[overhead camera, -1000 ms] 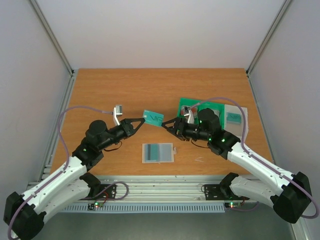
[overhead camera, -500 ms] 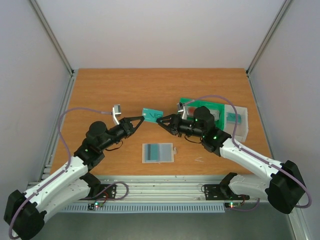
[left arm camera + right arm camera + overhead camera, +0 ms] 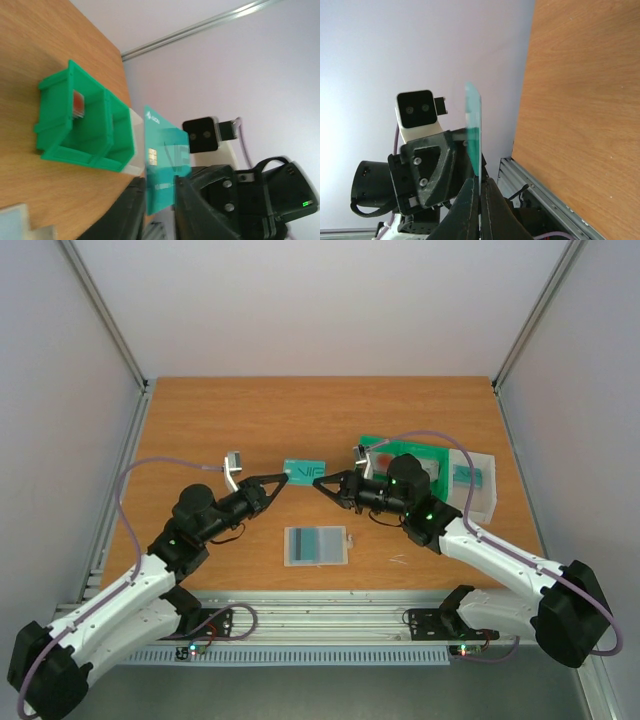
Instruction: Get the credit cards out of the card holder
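Midway, roughly: teal card (image 3: 304,472) aloft, between left gripper (image 3: 283,480) and right gripper (image 3: 322,483), the right clamped, the left opening. Card holder (image 3: 316,546) lies flat below them, nearward; cards apparently remain inside.

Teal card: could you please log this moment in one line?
teal card: midair | left hand: opening on card | right hand: shut on card | card holder: on table

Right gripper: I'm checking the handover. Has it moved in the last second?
Yes. The right gripper has shifted left, farther out from the green tray, and now pinches the right edge of the teal card.
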### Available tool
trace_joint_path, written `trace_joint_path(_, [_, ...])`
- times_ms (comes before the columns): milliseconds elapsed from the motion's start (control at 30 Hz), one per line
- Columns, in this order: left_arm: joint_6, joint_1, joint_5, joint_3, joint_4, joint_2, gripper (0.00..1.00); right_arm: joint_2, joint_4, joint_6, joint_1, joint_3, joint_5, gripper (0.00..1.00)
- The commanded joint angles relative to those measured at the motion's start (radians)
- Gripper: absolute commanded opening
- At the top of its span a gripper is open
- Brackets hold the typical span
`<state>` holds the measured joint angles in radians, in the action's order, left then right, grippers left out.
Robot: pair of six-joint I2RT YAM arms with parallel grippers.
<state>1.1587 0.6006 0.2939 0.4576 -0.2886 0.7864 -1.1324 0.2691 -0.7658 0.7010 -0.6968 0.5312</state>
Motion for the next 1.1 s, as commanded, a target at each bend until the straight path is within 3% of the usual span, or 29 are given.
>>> trace_joint_path(0, [-0.047,-0.001,-0.023,0.015,0.037,-0.036,0.32,0.025,-0.019,0.045,0.007,0.012,0.004,0.01])
trace_joint_path(67, [-0.063,-0.001,-0.032,0.025,0.093,-0.053,0.54,0.039,-0.052,0.069,0.005,0.013,0.003,0.01])
trace_joint_path(267, [-0.144,-0.001,-0.079,0.08,0.345,-0.104,0.98,0.096,-0.305,0.223,-0.001,-0.041,-0.021,0.01])
trace_joint_path(433, [-0.227,-0.001,-0.089,0.105,0.475,-0.129,0.99,0.111,-0.536,0.351,-0.039,-0.117,-0.045,0.01])
trace_joint_path(700, [-0.337,-0.001,-0.097,0.159,0.631,-0.136,0.99,0.029,-0.915,0.594,-0.254,-0.274,0.039,0.01])
trace_joint_path(1067, [-0.389,-0.001,-0.084,0.146,0.657,-0.129,0.99,-0.018,-1.239,0.806,-0.516,-0.422,-0.05,0.01])
